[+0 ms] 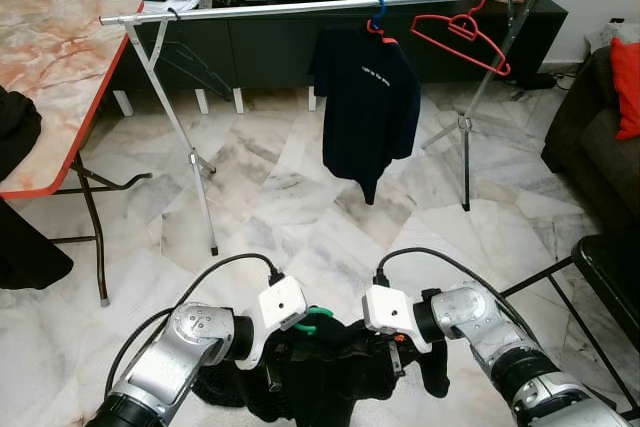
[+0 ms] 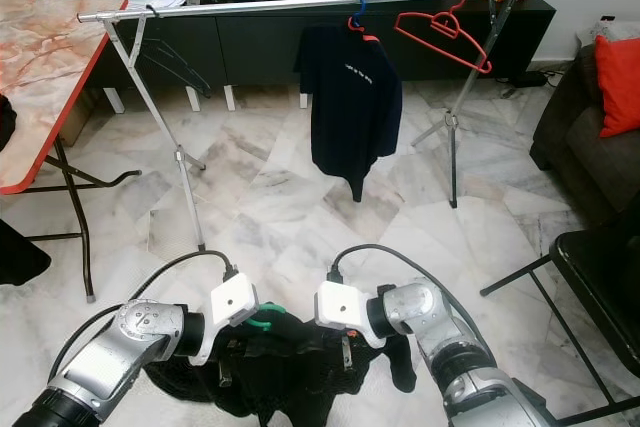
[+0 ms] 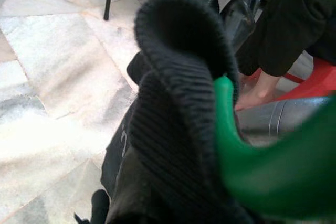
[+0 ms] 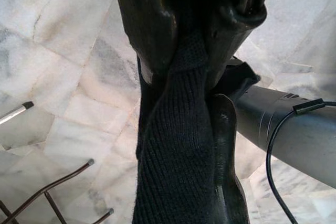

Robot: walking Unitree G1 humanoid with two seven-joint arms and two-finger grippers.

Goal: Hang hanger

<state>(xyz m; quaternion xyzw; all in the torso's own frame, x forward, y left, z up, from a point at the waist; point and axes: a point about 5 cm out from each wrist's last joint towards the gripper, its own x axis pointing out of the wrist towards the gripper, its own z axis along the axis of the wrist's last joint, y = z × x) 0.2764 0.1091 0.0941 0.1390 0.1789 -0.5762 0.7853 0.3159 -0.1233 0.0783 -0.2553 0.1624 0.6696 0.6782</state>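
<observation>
White chest text on the hung shirt (image 1: 368,102), too small to read. Green hanger (image 1: 312,322) bottom centre, hook poking out of black knit garment (image 1: 320,372). Left gripper (image 1: 275,362) buried in the cloth, can't tell its fingers; right gripper (image 4: 191,35) pinching garment. Rail (image 1: 320,5) across top; red hanger (image 1: 460,32) upper right. Table (image 1: 40,77) left.

A clothes rail (image 1: 300,7) spans the room ahead, with a shirt on a hanger (image 1: 365,97) near its middle and an empty hanger (image 1: 462,32) to the right. A table (image 1: 40,67) stands left, a sofa (image 1: 600,117) right, a cabinet (image 1: 260,42) behind the rail.
</observation>
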